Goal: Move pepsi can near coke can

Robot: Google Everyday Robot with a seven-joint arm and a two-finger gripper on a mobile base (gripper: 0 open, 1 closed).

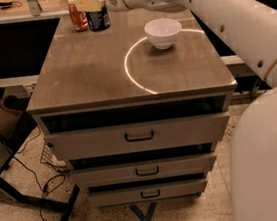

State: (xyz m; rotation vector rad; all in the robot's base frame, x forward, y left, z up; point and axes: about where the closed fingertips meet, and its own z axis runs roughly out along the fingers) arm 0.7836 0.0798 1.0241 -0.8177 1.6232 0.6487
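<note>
Gripping the pepsi can (99, 19) around its upper part, the tool (90, 2) sits at the far-left corner of the table (83, 74), at about 11 o'clock from the table's middle. Its pale fingers are closed narrow on the can and hide the can's top. The can is held upright; its base is clear of the table. The coke can (77, 16) stands upright just beside it, at 9 o'clock from the pepsi can, and whether the two touch cannot be told. The white arm (206, 3) reaches in from 4 o'clock. A white bowl (163, 31) rests on the table at 2 o'clock from the middle, on a bright ring of light (125, 69). Below the tabletop are three drawers (139, 136).
</note>
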